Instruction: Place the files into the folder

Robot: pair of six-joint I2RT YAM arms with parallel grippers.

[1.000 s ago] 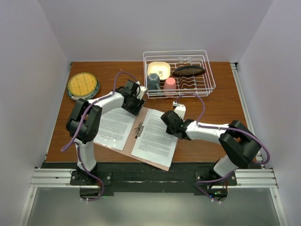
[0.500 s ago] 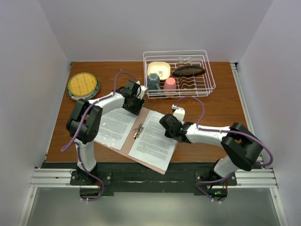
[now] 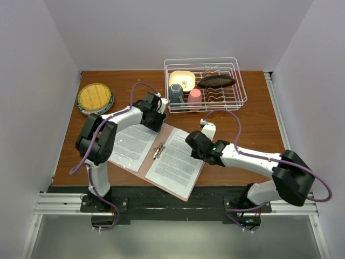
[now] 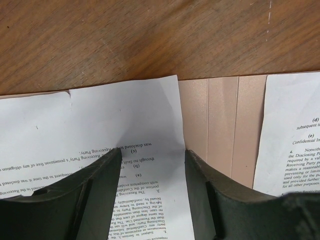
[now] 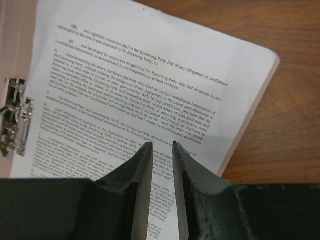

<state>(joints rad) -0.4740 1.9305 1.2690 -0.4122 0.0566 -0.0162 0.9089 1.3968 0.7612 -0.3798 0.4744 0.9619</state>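
Folder [image 4: 222, 130] lies open and flat on the wooden table [image 3: 253, 124], turned at an angle, with its near corner close to the table's near edge. Each leaf carries one printed sheet. The right sheet [image 3: 172, 162] lies on the right leaf, inside the leaf's edges. The silver clip [image 5: 15, 120] sits on the spine, just left of this sheet.

The right gripper [image 5: 161, 145] is over the far right part of the right sheet. Its fingers stand slightly apart, with a narrow slit between the tips and nothing held between them. Whether the tips touch the paper cannot be told.

The left sheet [image 3: 129, 144] lies on the left leaf. A bare pink strip of spine separates it from the right sheet.

The left gripper [image 4: 150, 152] is at the far edge of the left sheet, near its far right corner. Its fingers [image 4: 100, 190] stand wide apart, one on each side of a strip of the paper. The sheet's right edge bows slightly there. No clamping on the sheet is visible.

Farther back, at the far left of the table, a round plate [image 3: 95, 98] holds a yellow disc. At the far right, a white wire dish rack [image 3: 241, 86] holds a cream bowl [image 3: 181, 80], a dark cup [image 3: 176, 93], a pink cup [image 3: 194, 98] and a dark brown oval item [image 3: 216, 81].
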